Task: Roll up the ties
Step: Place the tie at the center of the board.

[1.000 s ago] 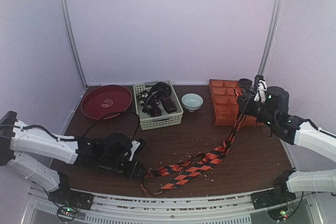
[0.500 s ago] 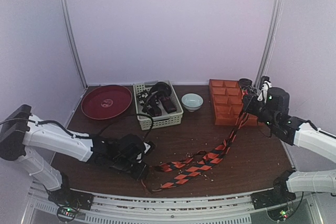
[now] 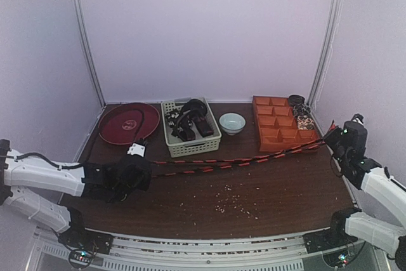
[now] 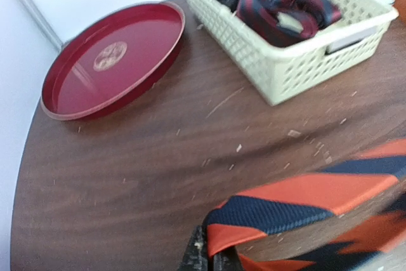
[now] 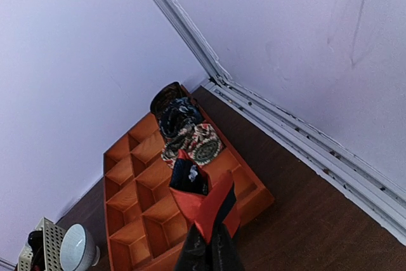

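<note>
Right now the striped tie point(image 3: 241, 162) is stretched in a nearly straight line across the middle of the table point(image 3: 285, 188). Its orange-red and black bands run as two strands side by side, from left of centre to the right edge. Whether it touches the wood along the way, I cannot tell.

The left gripper point(image 3: 147, 169) sits low at the tie's left end. Its fingers point(image 4: 203, 258) are pressed together on the fabric, which fans out from them in the left wrist view. The right gripper point(image 3: 330, 138) pinches the other end, and in its own view a fold of tie point(image 5: 209, 207) rises from the closed fingertips point(image 5: 209, 252).

Just behind the tie's right stretch stands the orange divided tray point(image 3: 276, 125). Three rolled ties point(image 3: 303, 118) fill its far right compartments, one dark, one bluish and one patterned. Behind the tie's left half is the pale mesh basket point(image 3: 190, 149), holding the dark ties point(image 3: 190, 122) in a loose heap. A small pale bowl point(image 3: 232, 122) stands between the basket and the tray. The red round plate point(image 3: 130, 122) lies at the far left. Pale crumbs point(image 3: 228, 201) dot the wood nearer the arms.
</note>
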